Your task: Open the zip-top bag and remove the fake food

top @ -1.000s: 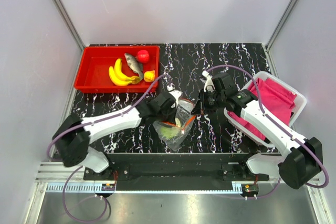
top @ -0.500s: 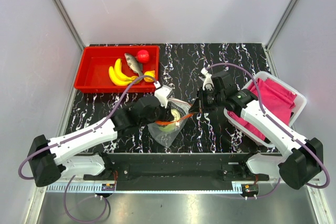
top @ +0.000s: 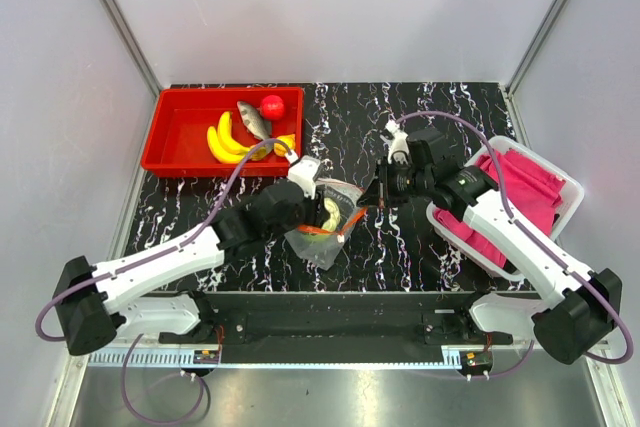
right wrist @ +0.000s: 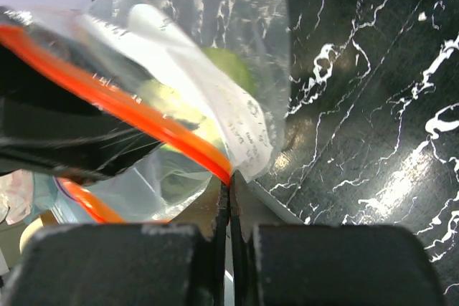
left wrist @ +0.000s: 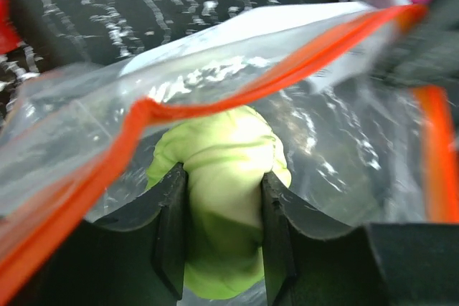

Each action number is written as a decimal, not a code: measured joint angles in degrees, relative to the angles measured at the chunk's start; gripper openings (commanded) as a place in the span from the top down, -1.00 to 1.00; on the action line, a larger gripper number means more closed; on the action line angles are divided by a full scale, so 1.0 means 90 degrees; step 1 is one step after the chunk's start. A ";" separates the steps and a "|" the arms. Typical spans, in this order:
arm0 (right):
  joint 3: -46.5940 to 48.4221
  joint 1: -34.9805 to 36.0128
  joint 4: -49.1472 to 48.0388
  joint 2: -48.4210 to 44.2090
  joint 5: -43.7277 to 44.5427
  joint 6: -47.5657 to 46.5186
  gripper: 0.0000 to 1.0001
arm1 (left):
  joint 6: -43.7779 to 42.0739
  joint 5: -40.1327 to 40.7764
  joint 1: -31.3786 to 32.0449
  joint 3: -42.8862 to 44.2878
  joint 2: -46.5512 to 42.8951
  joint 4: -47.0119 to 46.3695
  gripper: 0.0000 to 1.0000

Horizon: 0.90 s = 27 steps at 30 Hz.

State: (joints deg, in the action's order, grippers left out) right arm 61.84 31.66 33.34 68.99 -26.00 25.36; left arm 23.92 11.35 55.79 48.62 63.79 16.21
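The right gripper (right wrist: pixel 230 202), pressed together on the orange-red zip edge of the small clear crinkly plastic bag (right wrist: pixel 247 48), could slip off that slick film and drop the mouth over the left gripper (left wrist: pixel 223 180), spread inside astride the pale green plastic piece (left wrist: pixel 219 141); whether those fingers (left wrist: pixel 171 241) touch it is unclear, its lower end hidden.

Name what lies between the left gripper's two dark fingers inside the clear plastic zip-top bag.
A pale green plastic toy food piece lies between the fingers, seen in the left wrist view.
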 measured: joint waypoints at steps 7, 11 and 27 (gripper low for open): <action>0.0279 -0.0024 0.0141 0.0141 -0.0078 0.0034 1.00 | 0.0641 0.0937 -0.0019 0.1025 0.1158 0.0372 1.00; 0.0284 -0.0015 0.0185 0.0143 -0.0112 0.0073 1.00 | 0.1003 0.1333 -0.0019 0.1617 0.1829 0.0493 1.00; 0.0185 0.0114 -0.0012 0.0148 0.0398 0.0228 1.00 | 0.3067 0.1370 -0.0080 0.2169 0.1637 0.1008 1.00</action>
State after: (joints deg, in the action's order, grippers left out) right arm 63.51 32.69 33.23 70.32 -22.41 27.42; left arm 51.53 23.68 55.07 68.14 78.52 25.28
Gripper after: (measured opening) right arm 0.007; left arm 0.449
